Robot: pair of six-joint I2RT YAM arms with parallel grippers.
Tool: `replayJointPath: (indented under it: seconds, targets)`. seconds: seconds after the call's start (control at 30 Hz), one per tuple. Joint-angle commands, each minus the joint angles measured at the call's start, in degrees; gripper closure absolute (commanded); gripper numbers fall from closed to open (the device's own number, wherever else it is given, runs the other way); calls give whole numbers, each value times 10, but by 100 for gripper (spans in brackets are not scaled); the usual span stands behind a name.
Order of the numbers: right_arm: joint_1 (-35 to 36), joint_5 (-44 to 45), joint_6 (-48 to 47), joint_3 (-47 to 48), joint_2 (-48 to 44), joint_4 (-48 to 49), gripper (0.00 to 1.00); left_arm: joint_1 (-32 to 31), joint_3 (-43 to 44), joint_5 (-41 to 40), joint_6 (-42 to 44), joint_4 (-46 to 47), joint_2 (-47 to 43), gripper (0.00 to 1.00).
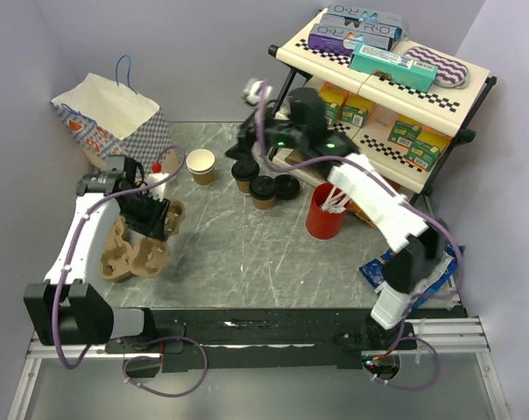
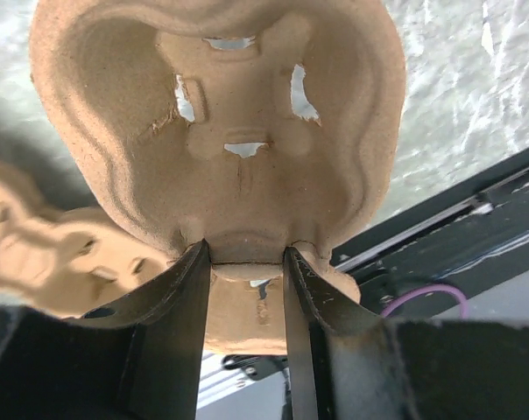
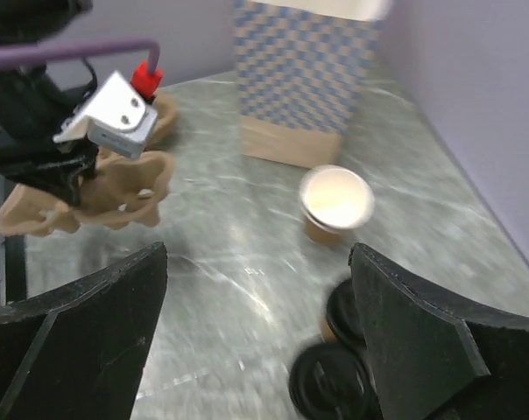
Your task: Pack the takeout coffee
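Two small brown cups with black lids (image 1: 244,178) (image 1: 264,192) stand side by side at the table's back middle. In the right wrist view they are low at the right (image 3: 350,308) (image 3: 328,385). My right gripper (image 1: 245,157) hangs open and empty just above and behind them; its fingers (image 3: 257,254) are spread wide. My left gripper (image 1: 155,219) is shut on the rim of a brown pulp cup carrier (image 1: 164,223) and holds it tilted above the table. The left wrist view shows the jaws (image 2: 247,249) pinching the carrier's edge (image 2: 238,131).
A second pulp carrier (image 1: 124,254) lies under the left arm. A lidless brown cup (image 1: 201,165) stands near a checked paper bag (image 1: 116,114). A loose black lid (image 1: 288,185), a red cup of stirrers (image 1: 324,213) and a shelf of boxes (image 1: 378,87) are at the right.
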Motion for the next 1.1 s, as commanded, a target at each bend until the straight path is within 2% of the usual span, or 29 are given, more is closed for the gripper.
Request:
replayJointPath:
  seconds: [0.0,0.2,0.37,0.57,0.7,0.73,0.77,0.83,0.87,1.07]
  targets:
    - [-19,97,21,-54,-122,-39,8,-13,-19,23,-101,54,36,99]
    - [-23,121,18,-110,-194,-66,5,-32,-75,-139,-165,114,55,99]
    - [-23,126,-4,-130,-219,-73,5,-32,-70,-109,-136,93,107,99]
    - [-23,141,-28,-141,-230,-78,3,-32,-102,-163,-155,113,122,99]
    - [-22,138,-37,-140,-226,-81,2,-32,-105,-164,-158,116,133,99]
    - [-23,138,-37,-139,-224,-82,2,-32,-105,-162,-157,117,137,96]
    - [-23,138,-38,-138,-222,-83,2,-32,-104,-152,-154,115,142,88]
    - [-23,135,-41,-131,-216,-87,2,-32,-101,-143,-149,112,144,65]
    - [-23,134,-43,-122,-214,-92,2,-32,-98,-139,-144,110,139,58]
    - [-24,130,-49,-91,-198,-118,1,-31,-47,-82,-112,72,90,46]
